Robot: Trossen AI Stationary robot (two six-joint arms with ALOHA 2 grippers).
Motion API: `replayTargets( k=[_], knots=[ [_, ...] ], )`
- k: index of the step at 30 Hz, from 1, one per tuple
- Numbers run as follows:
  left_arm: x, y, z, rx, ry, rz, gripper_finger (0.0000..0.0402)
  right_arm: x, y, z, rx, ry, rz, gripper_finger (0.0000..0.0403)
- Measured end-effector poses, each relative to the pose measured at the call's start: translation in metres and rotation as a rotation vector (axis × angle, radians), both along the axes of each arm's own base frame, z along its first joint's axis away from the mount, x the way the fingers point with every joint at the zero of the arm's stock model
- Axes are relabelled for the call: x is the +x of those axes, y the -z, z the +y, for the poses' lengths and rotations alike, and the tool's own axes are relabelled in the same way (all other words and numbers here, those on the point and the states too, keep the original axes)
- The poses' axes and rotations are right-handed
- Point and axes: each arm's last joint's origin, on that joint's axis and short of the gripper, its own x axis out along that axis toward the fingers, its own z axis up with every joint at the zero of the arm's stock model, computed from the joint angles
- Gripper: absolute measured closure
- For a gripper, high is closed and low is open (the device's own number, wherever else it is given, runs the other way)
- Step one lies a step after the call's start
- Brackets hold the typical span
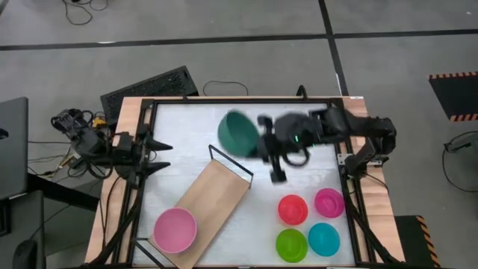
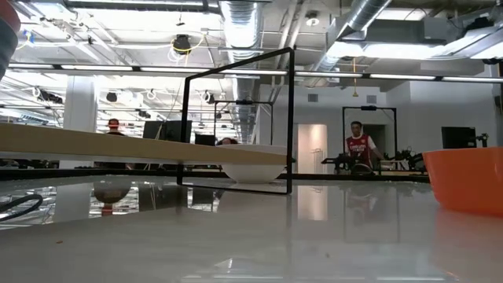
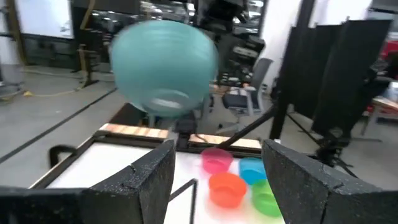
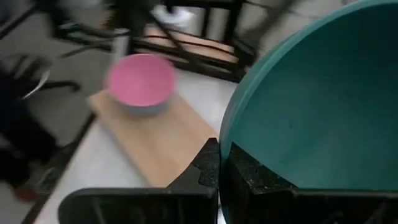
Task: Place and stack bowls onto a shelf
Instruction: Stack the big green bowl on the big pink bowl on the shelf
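No readable writing. Right gripper (image 1: 263,143), over the tabletop's middle toward the far edge, fingers pinched on the rim of the dark green bowl (image 1: 239,133), held tilted in the air above the shelf's (image 1: 209,198) far end. Left gripper (image 1: 160,155), near the left edge, fingers spread and holding nothing. Light pink bowl (image 1: 175,229) on the shelf's near end

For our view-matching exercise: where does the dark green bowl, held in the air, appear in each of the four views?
High view: dark green bowl at upper centre, near one end of the shelf.
Low view: not in it.
Left wrist view: upper left of centre.
Right wrist view: fills the right side, pinched by the right gripper.
Shared landmark: the shelf, in all four views.
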Motion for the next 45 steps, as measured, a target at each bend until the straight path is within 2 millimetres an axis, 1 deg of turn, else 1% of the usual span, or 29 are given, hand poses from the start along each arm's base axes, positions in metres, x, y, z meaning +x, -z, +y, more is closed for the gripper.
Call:
replayTargets(
  k=[2, 4, 5, 8, 10, 12, 14, 16, 17, 20, 22, 25, 28, 32, 35, 39, 41, 45],
  knots=[
    [0.008, -0.007, -0.002, 0.019, 0.053, 0.003, 0.0177, 0.000, 0.003, 0.018, -0.013, -0.072, 0.007, 0.0376],
    [0.016, -0.017, -0.004, 0.047, 0.106, 0.006, 0.0177, -0.002, 0.005, 0.031, 0.000, -0.132, 0.020, 0.0376],
    [0.021, -0.021, -0.005, 0.066, 0.125, 0.010, 0.0177, -0.003, 0.005, 0.035, 0.016, -0.157, 0.029, 0.0376],
    [0.036, -0.033, -0.006, 0.118, 0.189, 0.042, 0.0177, 0.002, 0.011, 0.049, 0.068, -0.233, 0.045, 0.0376],
    [0.047, -0.038, -0.007, 0.144, 0.232, 0.078, 0.0177, 0.001, 0.016, 0.057, 0.083, -0.283, 0.084, 0.0376],
    [0.059, -0.043, -0.007, 0.156, 0.281, 0.108, 0.0177, 0.008, 0.023, 0.067, 0.107, -0.337, 0.108, 0.0376],
    [0.071, -0.045, -0.009, 0.162, 0.330, 0.146, 0.0177, 0.008, 0.027, 0.074, 0.122, -0.379, 0.133, 0.0376],
    [0.085, -0.044, -0.010, 0.172, 0.383, 0.182, 0.0177, 0.014, 0.034, 0.081, 0.143, -0.402, 0.158, 0.0376],
    [0.091, -0.043, -0.011, 0.181, 0.411, 0.195, 0.0177, 0.017, 0.035, 0.083, 0.154, -0.413, 0.146, 0.0376],
    [0.110, -0.038, -0.014, 0.211, 0.492, 0.222, 0.0177, 0.023, 0.045, 0.090, 0.178, -0.450, 0.192, 0.0376],
    [0.121, -0.032, -0.016, 0.214, 0.546, 0.248, 0.0177, 0.029, 0.048, 0.094, 0.189, -0.470, 0.177, 0.0376],
    [0.136, -0.022, -0.017, 0.195, 0.651, 0.285, 0.0177, 0.031, 0.054, 0.099, 0.199, -0.495, 0.208, 0.0376],
    [0.148, -0.012, -0.019, 0.172, 0.762, 0.316, 0.0177, 0.032, 0.056, 0.103, 0.217, -0.526, 0.217, 0.0376],
    [0.163, 0.001, -0.019, 0.157, 0.829, 0.354, 0.0177, 0.033, 0.055, 0.103, 0.233, -0.545, 0.209, 0.0376],
    [0.172, 0.007, -0.021, 0.159, 0.859, 0.358, 0.0177, 0.032, 0.055, 0.103, 0.244, -0.555, 0.215, 0.0376],
    [0.179, 0.008, -0.021, 0.173, 0.854, 0.317, 0.0182, 0.034, 0.052, 0.104, 0.248, -0.574, 0.172, 0.0376],
    [0.181, 0.009, -0.021, 0.189, 0.848, 0.318, 0.0184, 0.034, 0.052, 0.103, 0.257, -0.585, 0.178, 0.0376],
    [0.181, 0.006, -0.018, 0.218, 0.847, 0.281, 0.0184, 0.040, 0.057, 0.106, 0.260, -0.586, 0.178, 0.0376]
  ],
)
